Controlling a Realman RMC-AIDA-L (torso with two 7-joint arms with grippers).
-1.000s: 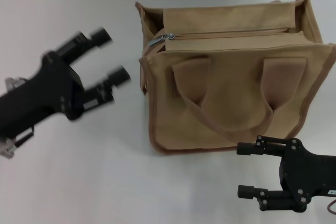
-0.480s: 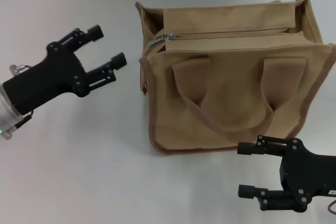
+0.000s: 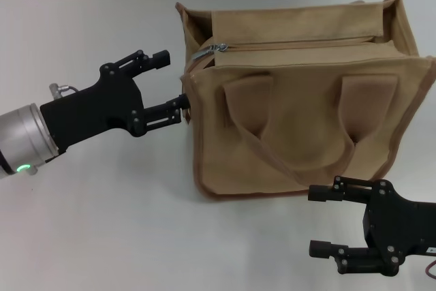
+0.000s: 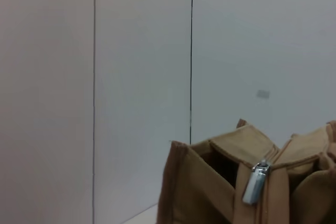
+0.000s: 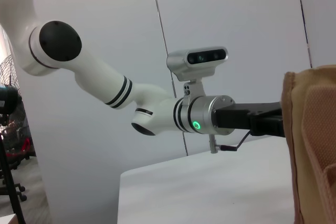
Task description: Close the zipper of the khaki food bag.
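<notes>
Zipper: your target, silver slider (image 3: 211, 50) parked at the bag's left end, tape line along the top not yet drawn shut.
Right gripper (image 3: 325, 221): nearest you, fingers spread, parked on the table in front of the bag's right corner, holding nothing.
Left gripper (image 3: 169, 80): fingers spread, empty; over the last second it swung in from well left and now sits just beside the bag's left end, lower finger at the piping, slider just above it.
Bag (image 3: 306, 107): upright on the table (image 3: 88, 223), unmoved.
Meaning: approach nearly done; you likely need a small lift to pinch the pull tab (image 4: 255, 184).
</notes>
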